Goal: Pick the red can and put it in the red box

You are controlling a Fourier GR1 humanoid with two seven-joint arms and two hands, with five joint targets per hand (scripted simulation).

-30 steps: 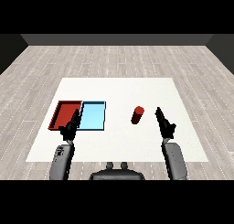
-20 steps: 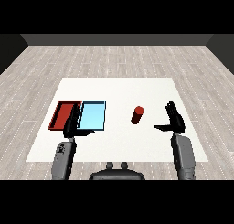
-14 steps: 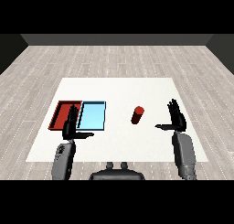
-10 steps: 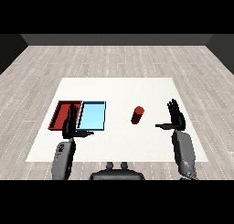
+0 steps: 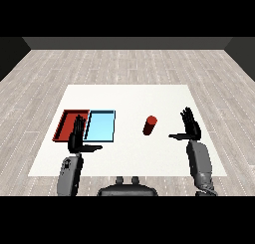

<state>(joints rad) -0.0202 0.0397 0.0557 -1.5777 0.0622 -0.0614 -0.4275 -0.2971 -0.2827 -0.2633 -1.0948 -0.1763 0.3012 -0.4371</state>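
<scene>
While the red can (image 5: 150, 125) stands upright and untouched on the white table (image 5: 129, 96), the right hand (image 5: 189, 127) has changed most over the last 1.5 seconds. It started as a narrow, edge-on shape low beside the can's right. It has since risen a little and turned, so its fingers now stand straight up and spread, with the thumb stretched out toward the can. The hand is near the can but clearly apart from it, with bare table between thumb tip and can. Over the last half second it has hardly shifted at all.

That opening and turning reads as a set-up for a side grasp: palm facing the can, thumb and fingers apart and ready to wrap around it. The reach itself looks not yet made, so the task is at its very start.

The left hand (image 5: 77, 137) has stayed where it was, fingers straight and relaxed, thumb pointing right, hovering over the near edge of the 2 trays. The red tray (image 5: 65, 124) lies at the far left, touching the light blue tray (image 5: 101, 125) on its right side. The can sits right of the blue tray, so it must cross over the blue tray to reach the red 1.
</scene>
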